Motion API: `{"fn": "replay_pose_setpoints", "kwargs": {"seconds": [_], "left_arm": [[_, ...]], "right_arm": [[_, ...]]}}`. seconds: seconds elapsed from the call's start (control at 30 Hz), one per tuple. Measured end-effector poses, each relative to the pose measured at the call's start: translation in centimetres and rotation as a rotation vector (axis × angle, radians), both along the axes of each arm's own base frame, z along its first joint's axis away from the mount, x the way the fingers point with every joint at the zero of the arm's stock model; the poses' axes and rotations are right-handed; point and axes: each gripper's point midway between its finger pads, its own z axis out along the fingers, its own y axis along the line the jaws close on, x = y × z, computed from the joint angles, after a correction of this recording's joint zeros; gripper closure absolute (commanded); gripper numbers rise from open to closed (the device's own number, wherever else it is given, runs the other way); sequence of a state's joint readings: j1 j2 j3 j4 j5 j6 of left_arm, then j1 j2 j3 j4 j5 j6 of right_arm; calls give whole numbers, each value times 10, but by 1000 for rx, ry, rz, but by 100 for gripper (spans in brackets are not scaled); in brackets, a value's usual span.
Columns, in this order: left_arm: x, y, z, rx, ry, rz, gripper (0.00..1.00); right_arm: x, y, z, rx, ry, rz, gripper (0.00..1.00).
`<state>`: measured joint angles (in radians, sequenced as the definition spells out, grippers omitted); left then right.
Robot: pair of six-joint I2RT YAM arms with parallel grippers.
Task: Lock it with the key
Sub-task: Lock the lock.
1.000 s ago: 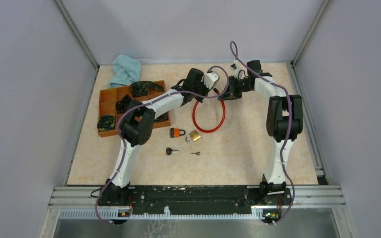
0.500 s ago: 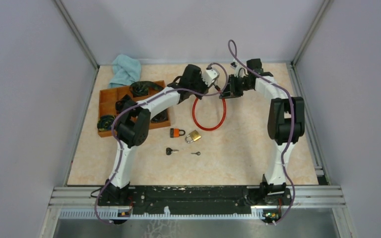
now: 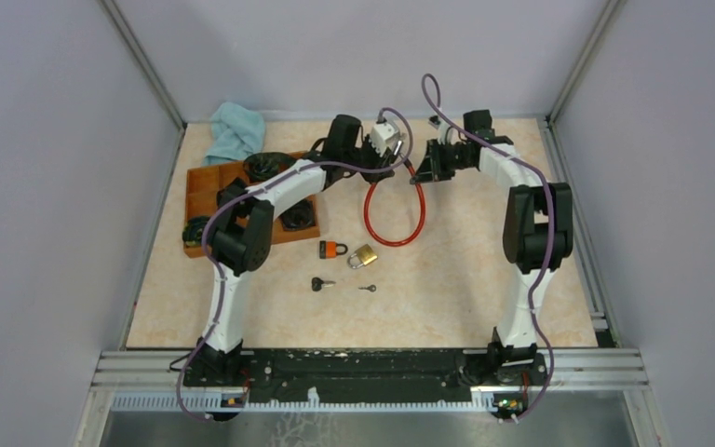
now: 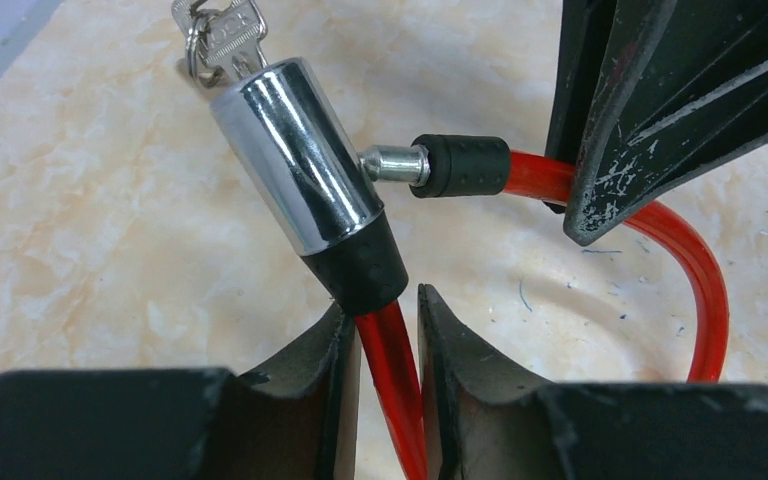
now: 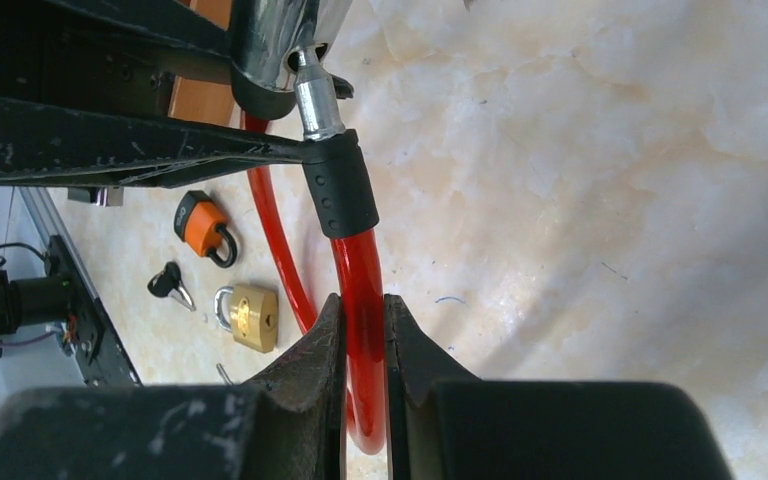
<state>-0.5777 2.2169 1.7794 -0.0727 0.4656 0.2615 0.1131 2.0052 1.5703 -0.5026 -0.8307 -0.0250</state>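
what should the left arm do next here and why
Probably draw the left gripper off the red cable and reach to the key: the pin sits in the side of the chrome barrel, the right gripper pinches that cable end, and the key stands in its top.

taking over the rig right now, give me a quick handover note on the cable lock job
Left gripper: jaws slack around the red cable just below the chrome lock barrel, with a gap on one side.
Right gripper: shut on the cable below the black sleeve of the pin end.
Done: the pin meets the barrel's side hole; the key sits in the barrel's end.
Left: push the pin home if needed, then turn the key. Whether it is locked cannot be told.
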Motion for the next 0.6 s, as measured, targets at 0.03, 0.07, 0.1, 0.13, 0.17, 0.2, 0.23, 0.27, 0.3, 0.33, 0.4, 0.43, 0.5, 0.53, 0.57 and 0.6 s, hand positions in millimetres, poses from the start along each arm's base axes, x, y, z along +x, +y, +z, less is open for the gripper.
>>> {"fn": "replay_pose_setpoints", "kwargs": {"seconds": [0.03, 0.07, 0.1, 0.13, 0.17, 0.2, 0.23, 0.27, 0.3, 0.33, 0.4, 0.43, 0.5, 0.53, 0.57, 0.6], "left_arm": [[-2, 0, -1, -6, 7, -8, 72], [-3, 0, -1, -11, 12, -13, 74], [-4, 1, -1, -16, 15, -19, 76], [-5, 1, 0, -22, 20, -24, 78], [-6, 2, 1, -28, 24, -29, 80], [-7, 2, 2, -32, 28, -35, 82], [-8, 2, 2, -38, 31, -45, 84], [-9, 2, 3, -42, 33, -53, 86], [-11, 1, 3, -44, 35, -66, 87], [-12, 1, 2, -44, 33, -76, 89], [-15, 0, 3, -43, 19, -105, 91], [-16, 0, 4, -41, 10, -118, 91], [-17, 0, 9, -37, -16, -142, 92], [-17, 1, 13, -35, -31, -152, 92], [-18, 1, 16, -31, -45, -161, 92], [-19, 2, 18, -26, -60, -172, 92]], "right_arm": [[-1, 0, 1, 1, -4, 6, 100], [-2, 0, 1, 2, -8, 16, 100], [-3, 1, 1, 2, -11, 25, 100], [-5, 1, 1, 3, -11, 34, 100], [-7, 1, 1, 5, -15, 48, 100], [-9, 2, 1, 6, -20, 63, 100], [-11, 2, 1, 7, -25, 77, 100], [-12, 2, 1, 6, -33, 92, 100], [-15, 2, 1, 3, -37, 108, 100], [-17, 1, 2, -1, -42, 124, 100], [-21, 0, 5, -10, -49, 154, 100], [-23, 0, 8, -16, -56, 172, 100], [-25, -1, 12, -24, -74, 198, 100], [-25, -1, 14, -28, -87, 211, 100], [-25, -2, 15, -31, -98, 221, 100], [-25, -2, 16, -33, -112, 231, 100]]}}
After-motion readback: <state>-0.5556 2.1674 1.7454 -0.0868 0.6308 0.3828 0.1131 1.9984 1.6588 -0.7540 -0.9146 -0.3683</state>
